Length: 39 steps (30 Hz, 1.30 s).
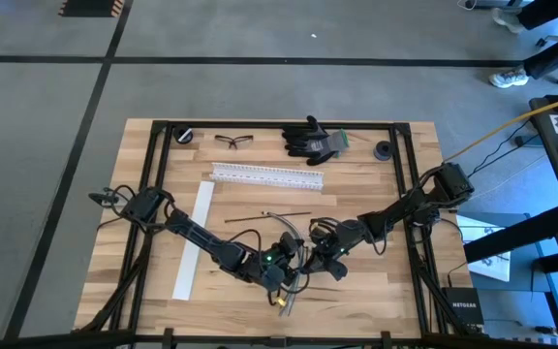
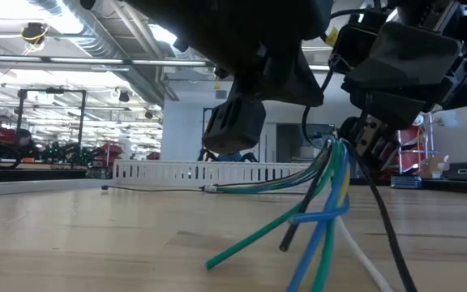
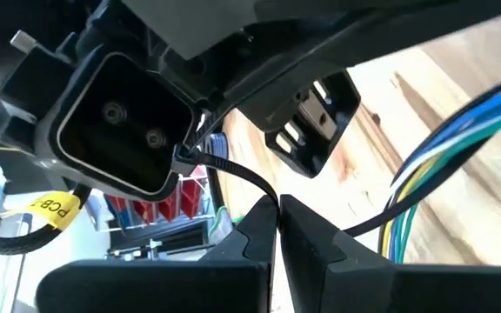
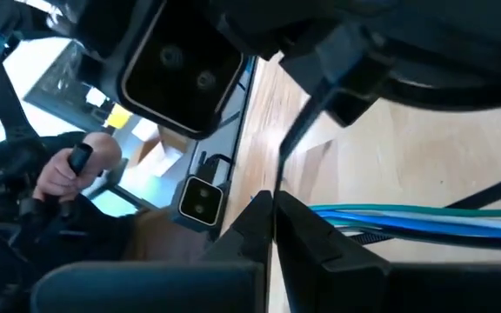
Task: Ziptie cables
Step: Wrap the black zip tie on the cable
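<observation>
A bundle of green, blue, white, yellow and black cables (image 2: 324,203) hangs slanting between my two grippers near the table's front middle. Its free ends (image 2: 217,261) rest on the wood. A thin black zip tie (image 3: 233,174) runs from my left gripper (image 3: 276,207), which is shut on it, toward the right arm. My right gripper (image 4: 273,198) is shut on a thin black strip (image 4: 292,143) right beside the bundle (image 4: 407,222). In the high view, the left gripper (image 1: 289,264) and the right gripper (image 1: 314,250) meet tip to tip. My left gripper pinches the black zip tie's strap (image 3: 266,195) between its two fingertips. The strap runs clear of the table up to the right arm's hand. A second black strand (image 3: 364,224) leads from the tips toward the cables. My right gripper pinches a thin black strip (image 4: 278,178) at its fingertips. The strip rises straight toward the left gripper's finger (image 4: 346,83). The cables pass close beside the fingers; I cannot tell whether the fingers touch them.
A white slotted rail (image 1: 266,174) lies across the table's middle and a flat white strip (image 1: 193,239) at the left. A loose dark wire (image 1: 271,215) lies behind the grippers. Black gloves (image 1: 312,141), glasses (image 1: 233,141) and two small black objects (image 1: 184,134) (image 1: 384,150) sit along the far edge.
</observation>
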### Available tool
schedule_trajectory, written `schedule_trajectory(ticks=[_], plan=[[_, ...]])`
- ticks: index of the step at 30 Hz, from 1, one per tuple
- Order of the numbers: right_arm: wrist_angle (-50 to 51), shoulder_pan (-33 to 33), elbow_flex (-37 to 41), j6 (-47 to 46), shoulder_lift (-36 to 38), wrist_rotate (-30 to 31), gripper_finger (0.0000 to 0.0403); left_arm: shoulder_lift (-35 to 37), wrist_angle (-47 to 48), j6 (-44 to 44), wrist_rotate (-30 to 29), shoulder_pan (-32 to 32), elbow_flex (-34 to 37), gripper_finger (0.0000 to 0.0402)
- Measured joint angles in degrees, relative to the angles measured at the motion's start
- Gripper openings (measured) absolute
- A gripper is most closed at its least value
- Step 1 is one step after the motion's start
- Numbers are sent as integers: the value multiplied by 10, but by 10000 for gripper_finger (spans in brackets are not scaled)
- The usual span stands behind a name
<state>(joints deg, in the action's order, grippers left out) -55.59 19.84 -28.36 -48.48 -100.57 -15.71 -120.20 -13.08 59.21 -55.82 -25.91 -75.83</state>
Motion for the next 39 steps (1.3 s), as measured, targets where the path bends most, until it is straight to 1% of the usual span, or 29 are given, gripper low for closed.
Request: schedule_trajectory(ticks=[5, 15, 18, 23, 28, 32, 37, 39], plan=[[0, 0, 0, -38, 0, -4, 0, 0, 0, 37, -30, 0, 0, 0], [-40, -19, 0, -88, 0, 6, 0, 0, -4, 105, -35, -13, 0, 0], [-40, -28, 0, -87, 0, 4, 0, 0, -15, 111, -35, -19, 0, 0], [-45, -42, 0, -81, 0, 2, 0, 0, -7, 114, -35, -26, 0, 0], [-46, -30, 0, -87, 0, -14, 0, 0, -2, 119, -58, -18, 4, 0], [-47, -30, 0, -86, 0, -14, 0, 0, 10, 122, -48, -15, 4, 0], [-48, -46, 0, -66, 0, -8, 0, 0, 6, 138, -45, -33, 4, 0], [-60, -50, 0, -64, 0, -7, 0, 0, 19, 133, -42, -38, 4, 0]])
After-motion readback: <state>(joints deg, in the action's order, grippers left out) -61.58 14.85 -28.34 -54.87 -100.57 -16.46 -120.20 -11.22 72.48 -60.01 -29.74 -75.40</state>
